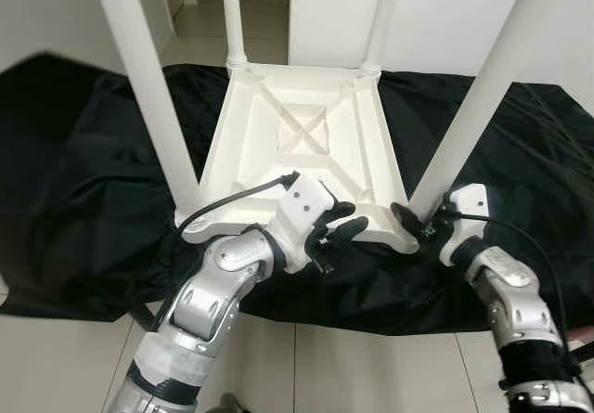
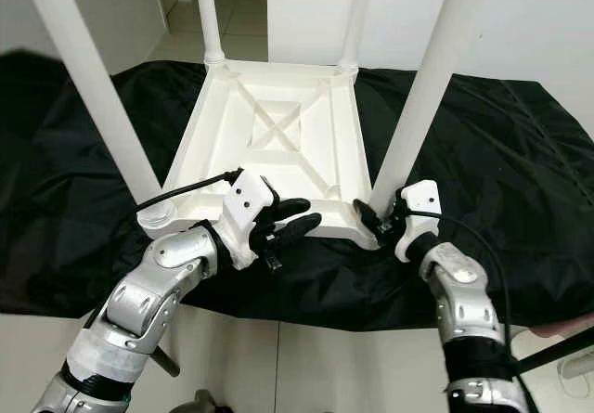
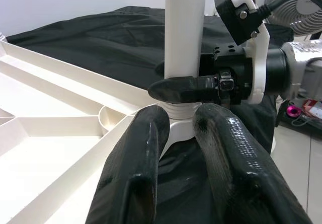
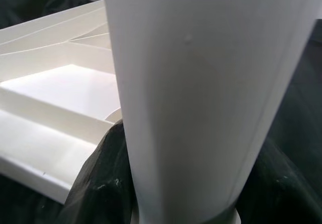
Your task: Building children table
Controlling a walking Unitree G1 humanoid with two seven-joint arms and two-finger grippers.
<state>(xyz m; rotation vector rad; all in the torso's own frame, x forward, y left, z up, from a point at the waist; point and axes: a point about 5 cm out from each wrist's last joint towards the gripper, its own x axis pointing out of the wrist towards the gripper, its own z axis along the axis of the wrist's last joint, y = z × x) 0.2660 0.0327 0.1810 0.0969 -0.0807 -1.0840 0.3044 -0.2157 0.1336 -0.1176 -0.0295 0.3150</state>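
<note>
A white children's table [image 1: 306, 130] lies upside down on a black cloth [image 1: 83, 181], with its four white legs pointing up. My right gripper [image 1: 413, 220] is shut on the near right leg [image 1: 469, 116] just above its socket; the wrist view has a black finger on each side of that leg [image 4: 201, 83]. My left gripper [image 1: 342, 229] hovers at the table's front rim, pointing towards that same corner. Its fingers [image 3: 136, 163] stand a little apart, open, with nothing gripped. The near left leg [image 1: 148, 88] rises beside my left arm.
The cloth covers a low surface, and pale floor tiles [image 1: 297, 367] run along its near edge. A white wall and doorway stand behind the table. A fan [image 3: 297, 2] and a small pink object [image 3: 292, 110] sit off to my right.
</note>
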